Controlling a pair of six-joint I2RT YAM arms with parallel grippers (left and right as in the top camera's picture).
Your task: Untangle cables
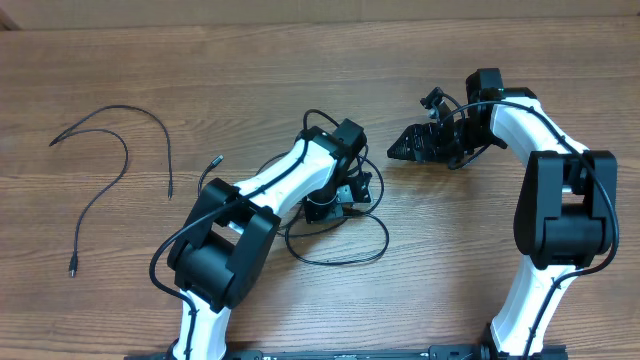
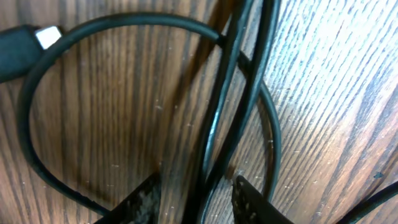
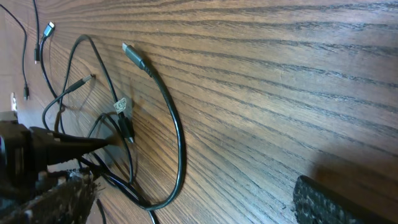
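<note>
The tangled cables (image 1: 385, 240) lie as black loops mid-table under my left arm. My left gripper (image 1: 335, 205) is down on the bundle. In the left wrist view two black strands (image 2: 217, 106) run between its fingers (image 2: 249, 202), with a small gap on each side, so the left gripper (image 2: 196, 199) is open around them. A plug (image 2: 25, 46) with a pale tip lies at the top left. My right gripper (image 1: 405, 148) hovers to the right of the bundle, wide open and holding nothing. The right gripper (image 3: 189, 186) faces a cable loop (image 3: 177, 137) ending in a silver-tipped plug (image 3: 127, 48).
One thin black cord lies spread out on the wooden table (image 1: 300, 60) at the far left. A small silver-tipped plug end (image 1: 213, 160) rests just left of my left arm. The right arm's base stands at the front right.
</note>
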